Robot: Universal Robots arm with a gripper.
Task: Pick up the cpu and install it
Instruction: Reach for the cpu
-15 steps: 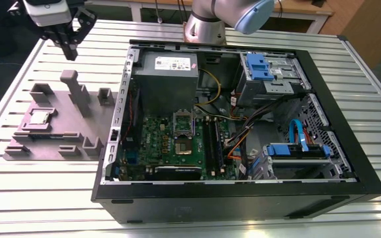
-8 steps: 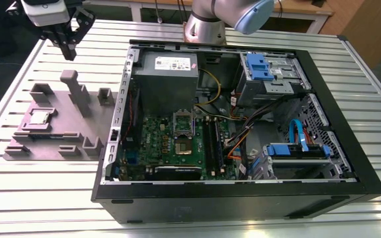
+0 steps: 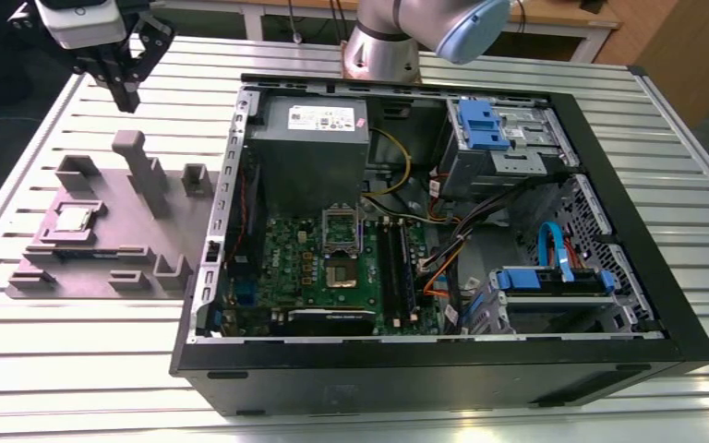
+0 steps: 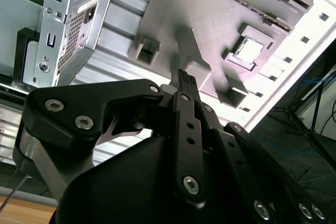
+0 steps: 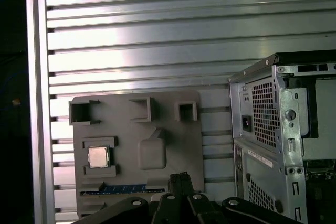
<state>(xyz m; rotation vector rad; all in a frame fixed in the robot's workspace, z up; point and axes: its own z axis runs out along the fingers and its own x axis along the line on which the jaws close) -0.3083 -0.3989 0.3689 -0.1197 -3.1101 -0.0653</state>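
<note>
Closed and empty, the black pincer [image 3: 126,97] hangs well apart from the small silvery square cpu [image 3: 74,219]; descending shut risks scratching it.

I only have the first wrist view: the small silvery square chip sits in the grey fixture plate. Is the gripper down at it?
Observer: No. In the exterior view the black gripper hangs in the air, shut and empty, apart from the cpu, that flat silvery square chip.
Operator: The rounded grey shape beside it?
Observer: A tall upright grey post on the grey fixture plate.
Operator: And the socket?
Observer: A shiny rectangular metal socket frame on the green motherboard, inside the open black computer case.
</note>
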